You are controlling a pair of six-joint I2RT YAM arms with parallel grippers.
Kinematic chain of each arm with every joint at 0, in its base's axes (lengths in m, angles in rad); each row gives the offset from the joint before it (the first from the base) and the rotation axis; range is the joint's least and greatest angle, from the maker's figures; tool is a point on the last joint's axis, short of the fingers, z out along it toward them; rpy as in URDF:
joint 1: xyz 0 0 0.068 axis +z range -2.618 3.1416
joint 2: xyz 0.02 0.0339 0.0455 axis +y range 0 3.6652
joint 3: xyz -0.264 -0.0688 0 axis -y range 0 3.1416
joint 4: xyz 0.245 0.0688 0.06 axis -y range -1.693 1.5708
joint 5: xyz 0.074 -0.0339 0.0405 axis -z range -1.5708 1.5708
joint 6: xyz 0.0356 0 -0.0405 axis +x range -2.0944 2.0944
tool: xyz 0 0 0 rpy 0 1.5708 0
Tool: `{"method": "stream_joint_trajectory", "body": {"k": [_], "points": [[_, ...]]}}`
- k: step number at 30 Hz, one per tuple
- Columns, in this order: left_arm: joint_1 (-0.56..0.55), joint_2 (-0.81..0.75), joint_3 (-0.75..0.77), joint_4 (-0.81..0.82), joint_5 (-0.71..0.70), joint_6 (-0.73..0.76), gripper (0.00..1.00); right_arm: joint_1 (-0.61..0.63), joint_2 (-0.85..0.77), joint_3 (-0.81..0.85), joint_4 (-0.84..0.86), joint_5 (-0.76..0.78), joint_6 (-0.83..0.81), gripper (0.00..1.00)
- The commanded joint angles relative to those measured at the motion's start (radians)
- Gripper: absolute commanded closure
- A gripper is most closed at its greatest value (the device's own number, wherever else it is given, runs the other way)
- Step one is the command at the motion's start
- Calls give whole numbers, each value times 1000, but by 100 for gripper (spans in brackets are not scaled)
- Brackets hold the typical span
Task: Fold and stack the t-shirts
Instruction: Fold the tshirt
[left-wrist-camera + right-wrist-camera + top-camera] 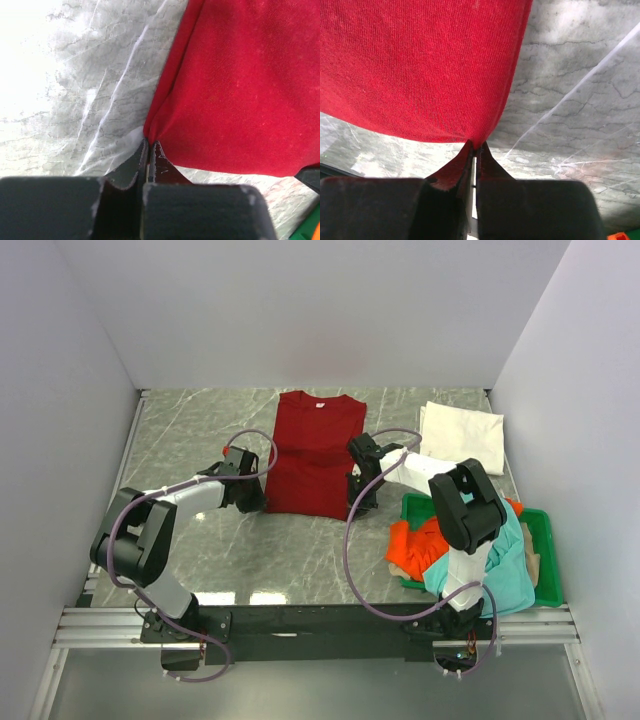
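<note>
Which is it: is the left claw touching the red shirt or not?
Touching. In the left wrist view, the left gripper is shut, its tips pinching a corner of the dark red t-shirt, with no gap between them.

top: high, behind, looking down | wrists: very close, low | all 3 share dark red t-shirt
</note>
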Motion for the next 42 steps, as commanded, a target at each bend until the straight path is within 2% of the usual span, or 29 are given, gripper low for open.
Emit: {"method": "stream_joint_trajectory", "body": {"k": [1,16,27,42], "points": [[-10,28,-29,-7,5,-24,100,9,-15,-33,-22,44,-4,100],[-10,-104,-57,-79,-165,-52,99,6,-90,-58,-65,97,23,100],[-10,-208,-52,-117,-153,-60,100,4,-153,-32,-119,124,24,100],[-10,-467,-44,-346,-134,-77,100,35,-355,-12,-279,193,24,100]]}}
